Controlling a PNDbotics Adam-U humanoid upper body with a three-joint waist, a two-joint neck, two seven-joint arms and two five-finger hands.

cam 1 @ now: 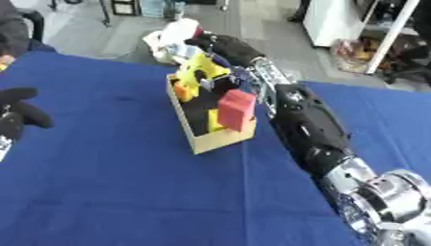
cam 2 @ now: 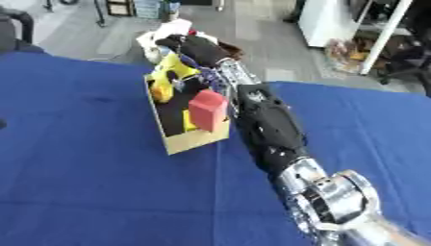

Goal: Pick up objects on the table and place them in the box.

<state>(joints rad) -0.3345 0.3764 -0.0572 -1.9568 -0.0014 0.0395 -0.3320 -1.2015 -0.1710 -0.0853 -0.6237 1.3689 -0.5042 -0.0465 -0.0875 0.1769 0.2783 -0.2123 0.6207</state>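
Two robot arms share a blue table point(cam 1: 109, 182). The right hand point(cam 1: 221, 48) reaches over the far end of an open cardboard box point(cam 1: 221, 139), its fingers curled around a yellow piece point(cam 1: 200, 67) held above the box's back edge. Inside the box, a red block point(cam 1: 236, 109) stands tilted toward the near end, with a yellow block point(cam 1: 214, 120) beside it and an orange piece point(cam 1: 180, 90) farther back. The left hand point(cam 1: 21, 111) is raised above the table at the left edge of view, fingers relaxed.
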